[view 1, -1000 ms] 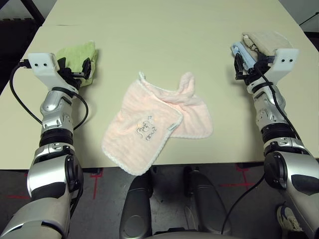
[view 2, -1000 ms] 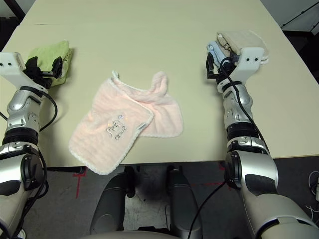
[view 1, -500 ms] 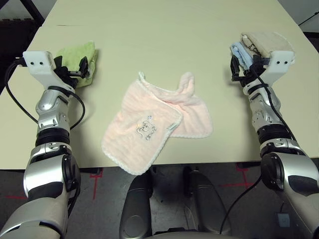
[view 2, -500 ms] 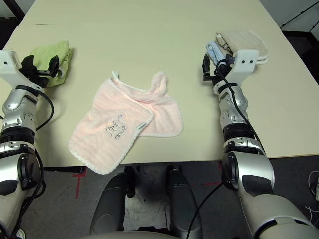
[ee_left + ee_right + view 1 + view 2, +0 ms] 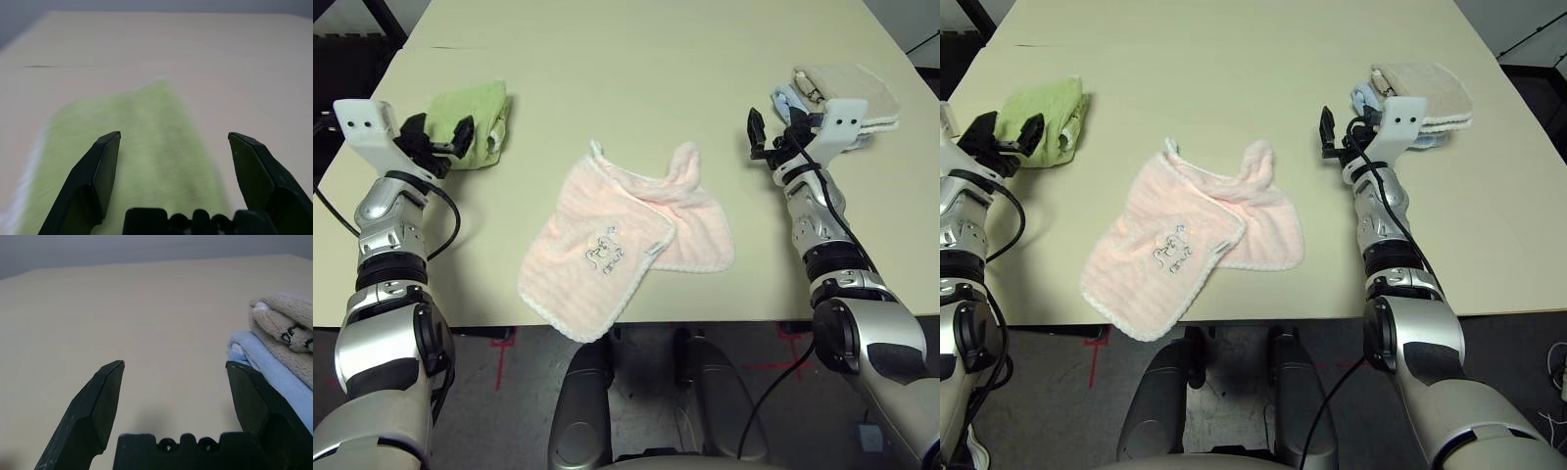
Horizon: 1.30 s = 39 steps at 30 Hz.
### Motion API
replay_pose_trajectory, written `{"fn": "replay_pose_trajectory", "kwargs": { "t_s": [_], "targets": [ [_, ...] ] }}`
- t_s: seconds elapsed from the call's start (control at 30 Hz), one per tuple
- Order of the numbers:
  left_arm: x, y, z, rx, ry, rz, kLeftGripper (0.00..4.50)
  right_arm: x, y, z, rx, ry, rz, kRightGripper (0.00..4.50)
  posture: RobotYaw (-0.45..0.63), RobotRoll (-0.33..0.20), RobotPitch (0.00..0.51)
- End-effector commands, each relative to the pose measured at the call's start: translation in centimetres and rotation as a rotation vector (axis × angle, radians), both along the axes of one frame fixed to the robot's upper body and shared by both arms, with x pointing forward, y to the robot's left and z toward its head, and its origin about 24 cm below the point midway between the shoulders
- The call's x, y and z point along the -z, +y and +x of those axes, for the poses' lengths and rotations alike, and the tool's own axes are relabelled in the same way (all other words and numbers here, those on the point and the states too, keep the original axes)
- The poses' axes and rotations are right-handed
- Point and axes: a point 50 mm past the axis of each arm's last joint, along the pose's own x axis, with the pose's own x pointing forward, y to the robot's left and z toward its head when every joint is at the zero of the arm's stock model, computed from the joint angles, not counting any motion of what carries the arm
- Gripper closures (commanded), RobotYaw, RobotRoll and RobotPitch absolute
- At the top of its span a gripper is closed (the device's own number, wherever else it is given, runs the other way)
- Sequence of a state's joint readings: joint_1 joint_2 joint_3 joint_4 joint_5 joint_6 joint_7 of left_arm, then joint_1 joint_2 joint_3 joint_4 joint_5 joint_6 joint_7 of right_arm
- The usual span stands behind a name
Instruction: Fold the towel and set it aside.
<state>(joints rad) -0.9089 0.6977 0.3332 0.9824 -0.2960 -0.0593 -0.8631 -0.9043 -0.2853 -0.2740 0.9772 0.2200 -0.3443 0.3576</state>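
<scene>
Pink towel (image 5: 625,251) rumpled, overhanging table (image 5: 636,59) near edge | left gripper (image 5: 438,134) spread empty by green towel (image 5: 475,110); right gripper (image 5: 775,134) spread empty | risk: tug could drag it off the edge

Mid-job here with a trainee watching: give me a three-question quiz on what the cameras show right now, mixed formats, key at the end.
1. True or false: the pink towel lies spread out in a single flat layer.
2. Multiple choice: the left gripper is A) shut on the pink towel, B) open beside the green towel, C) shut on the green towel.
3. Fill in: near the right gripper, the beige towel is stacked on top of a light ____ one.

Key
1. False: one part is folded over another, and an end is bunched up.
2. B
3. blue
</scene>
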Motion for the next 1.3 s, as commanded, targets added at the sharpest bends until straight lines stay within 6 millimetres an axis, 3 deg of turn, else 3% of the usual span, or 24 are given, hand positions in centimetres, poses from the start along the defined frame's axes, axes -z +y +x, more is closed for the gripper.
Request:
{"fn": "replay_pose_trajectory", "kwargs": {
  "t_s": [0.03,0.2,0.47,0.67,0.97,1.3],
  "targets": [
    [-1.4,-1.0,-0.5,0.266,0.092,0.103,0.05,0.4,-1.2,-0.1,-0.048,0.044,-0.031,0.00,0.00,0.000,0.231],
    [-2.5,-1.7,-1.2,0.507,0.217,0.263,0.05,-0.5,-2.2,-0.3,-0.143,0.059,-0.073,0.00,0.02,0.000,0.258],
    [-2.4,-2.2,-2.0,0.661,0.197,0.404,0.05,-1.9,-2.7,-0.2,-0.339,0.147,-0.161,0.00,0.02,0.000,0.275],
    [-1.3,-2.9,-2.7,0.733,0.147,0.485,0.05,-3.6,-1.1,0.4,-0.542,0.291,-0.173,0.00,0.04,0.000,0.277],
    [-0.6,-3.6,-3.3,0.779,0.138,0.511,0.05,-5.2,1.7,0.6,-0.781,0.461,-0.384,0.00,0.07,0.000,0.281],
    [-0.5,-3.8,-3.7,0.784,0.164,0.493,0.05,-5.4,2.7,0.7,-0.842,0.471,-0.549,0.00,0.10,0.000,0.284]
  ]
}}
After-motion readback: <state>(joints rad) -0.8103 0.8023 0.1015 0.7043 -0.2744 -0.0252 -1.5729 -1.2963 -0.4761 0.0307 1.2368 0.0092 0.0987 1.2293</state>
